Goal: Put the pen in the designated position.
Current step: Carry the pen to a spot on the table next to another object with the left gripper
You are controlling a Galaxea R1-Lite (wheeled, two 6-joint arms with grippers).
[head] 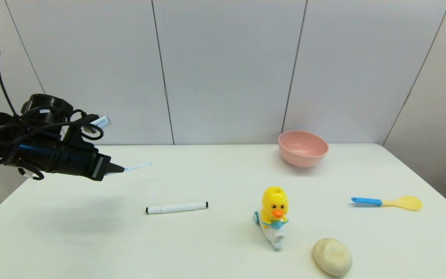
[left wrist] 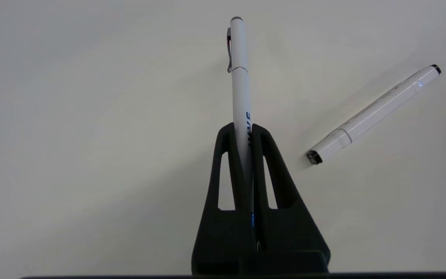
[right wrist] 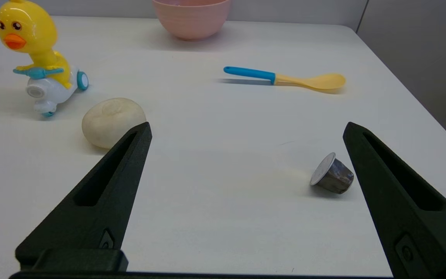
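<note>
At the left edge of the head view, raised well above the counter (head: 91,232), the left hand (head: 120,169) grips the pen (head: 138,167) by its lower barrel, fingers (left wrist: 234,170) pressed tight on it, the clip end jutting out toward mid-frame. This looks like the carry step: the pen is lifted and not yet set down. No marked spot shows, so the next move calls for a guess at the target, perhaps beside the marker (head: 176,207) lying lower centre, then a gentle descent. The right hand (right wrist: 246,131) hovers above the counter's near right, out of the head view, spread wide and holding nothing.
</note>
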